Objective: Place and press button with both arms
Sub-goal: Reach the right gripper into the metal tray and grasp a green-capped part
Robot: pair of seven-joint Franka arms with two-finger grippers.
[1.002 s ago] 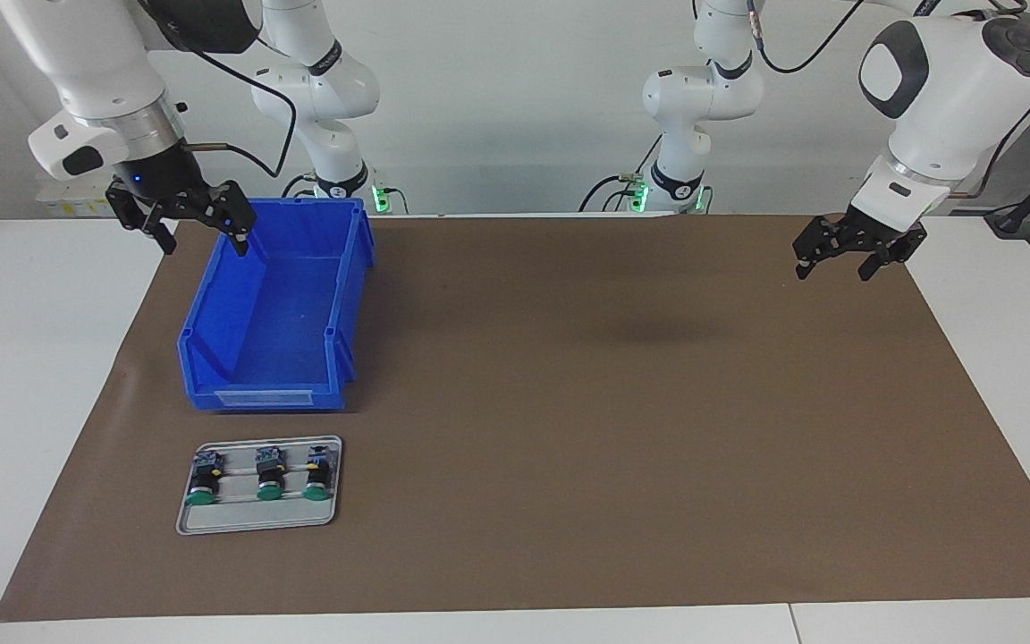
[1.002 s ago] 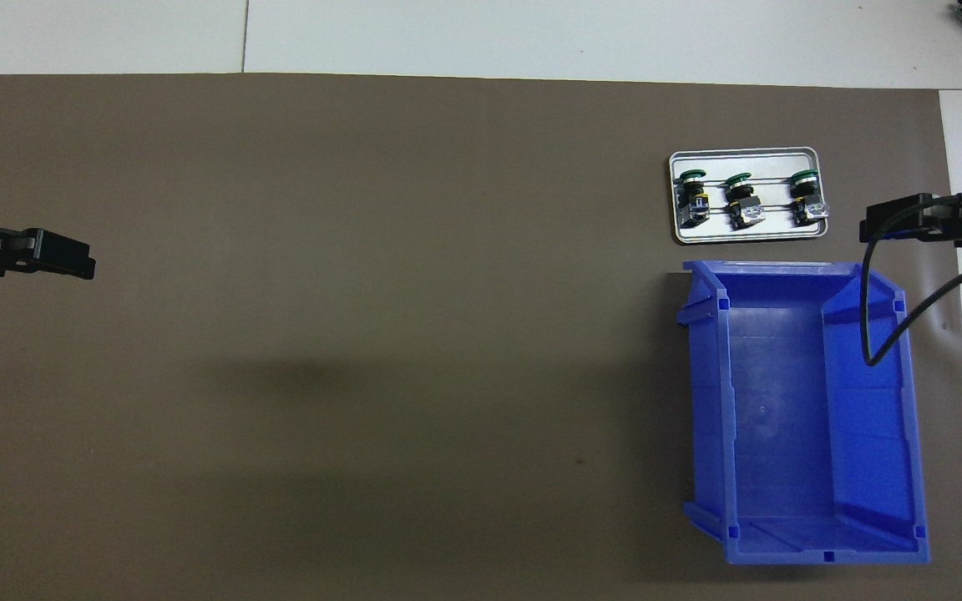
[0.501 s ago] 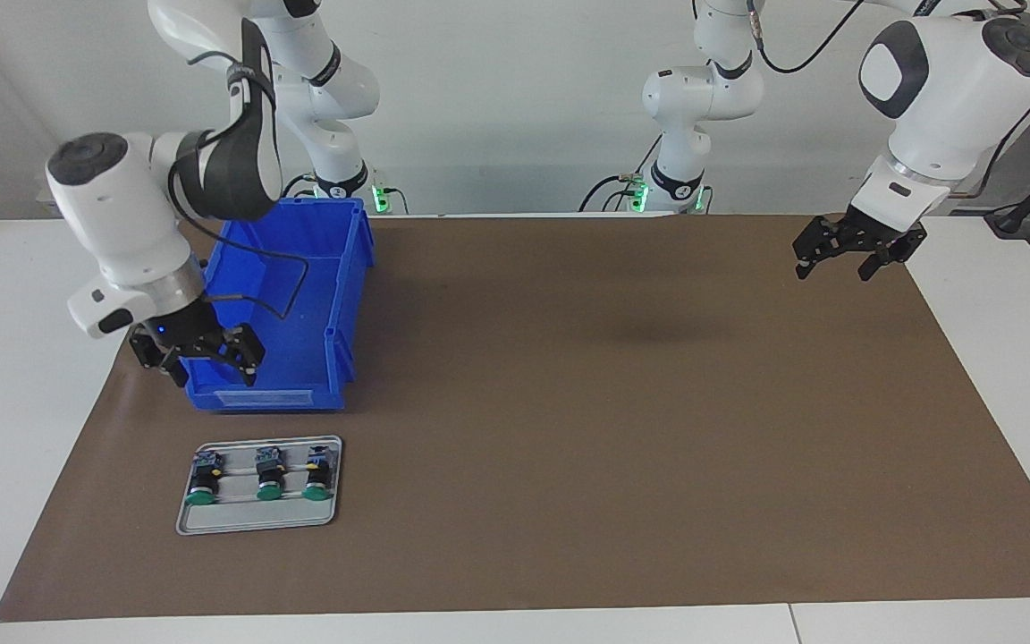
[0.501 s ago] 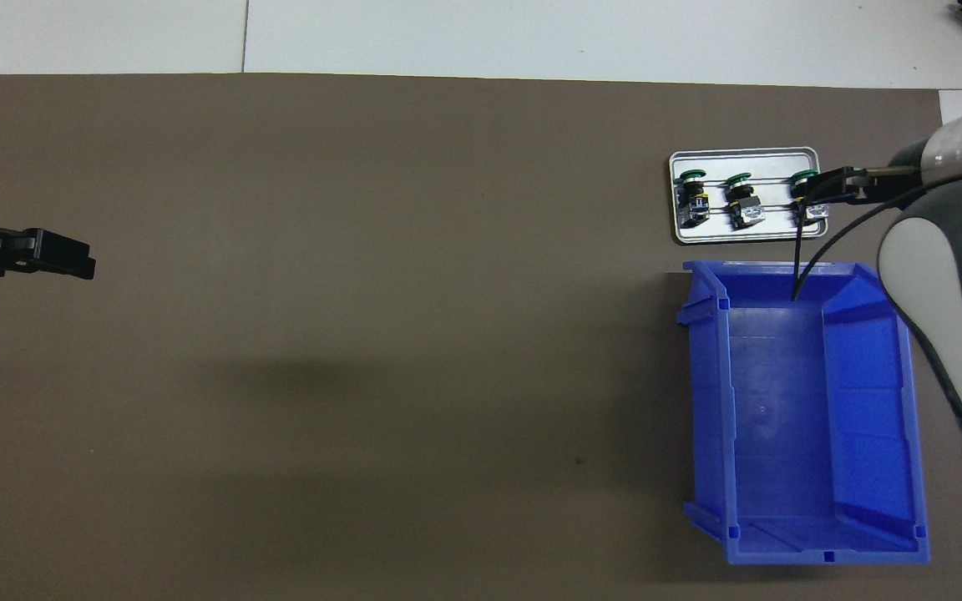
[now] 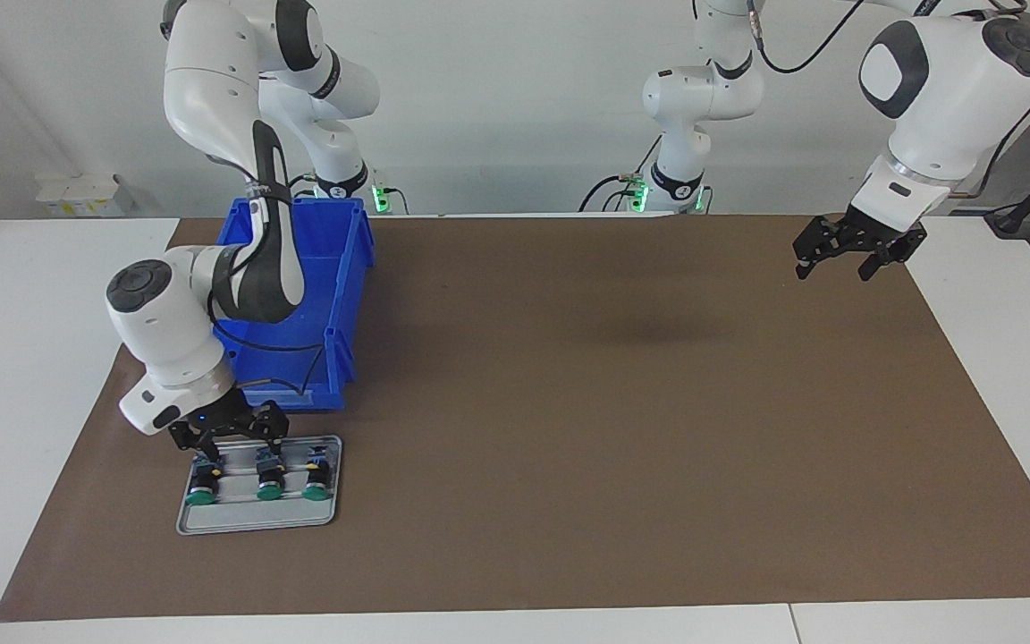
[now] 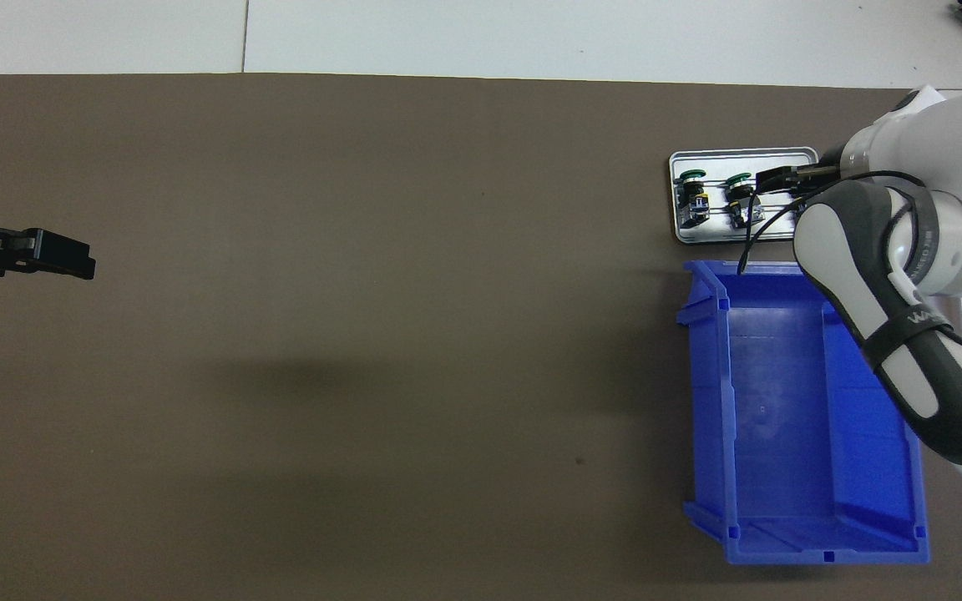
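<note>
Three green-capped buttons lie side by side in a small metal tray (image 5: 256,521) on the brown mat, farther from the robots than the blue bin. One button (image 5: 201,496) lies at the tray's outer end, another (image 5: 268,491) in the middle, the third (image 5: 316,491) at the inner end. My right gripper (image 5: 231,447) hangs low and open over the buttons' rear blocks, holding nothing. In the overhead view the right gripper (image 6: 784,178) and its arm cover one button; two buttons (image 6: 692,177) (image 6: 738,179) show. My left gripper (image 5: 846,258) (image 6: 72,259) waits open over the mat's left-arm end.
An empty blue bin (image 5: 341,268) (image 6: 782,417) stands right beside the tray, nearer to the robots, with the right arm reaching over it. A brown mat (image 5: 613,402) covers most of the white table.
The right arm swung from over the bin's tray-side end down to the tray, and its gripper now hangs just above the buttons. The left arm has not moved.
</note>
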